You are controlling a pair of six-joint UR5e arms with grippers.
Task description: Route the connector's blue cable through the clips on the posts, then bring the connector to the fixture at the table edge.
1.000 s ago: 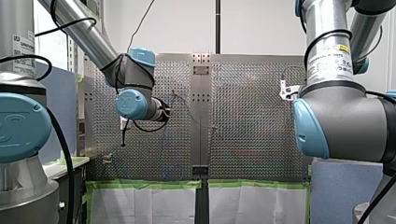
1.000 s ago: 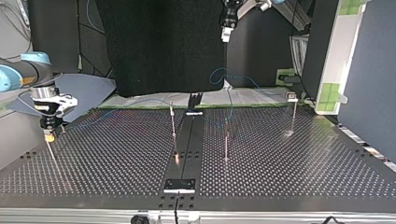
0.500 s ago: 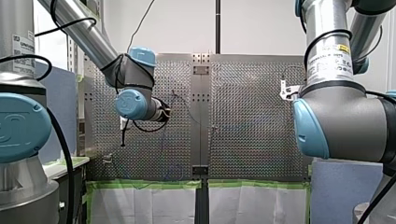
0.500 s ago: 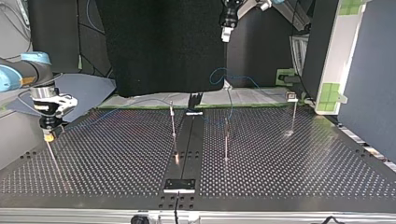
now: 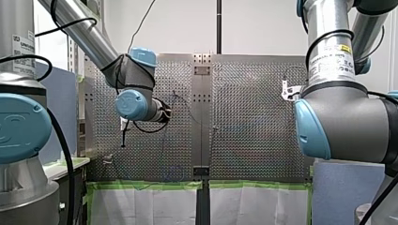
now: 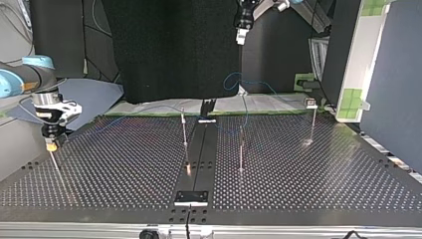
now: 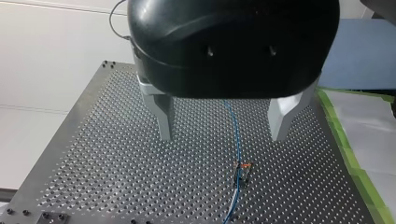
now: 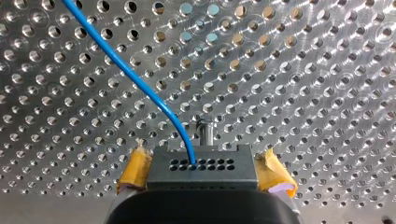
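Connector (image 8: 201, 164) sits clamped in my right end effector (image 8: 205, 175) over the tabletop (image 8: 303, 93), blue cable (image 8: 140, 88) trailing away. My left end effector (image 7: 222, 135) hangs spread wide above the cable at a clip (image 7: 243, 170).

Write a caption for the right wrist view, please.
Right gripper shut on the connector, its blue cable arcing over the perforated table.

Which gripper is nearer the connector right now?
Right. My right gripper is shut on the connector; my left gripper hangs open over the blue cable, well away from it.
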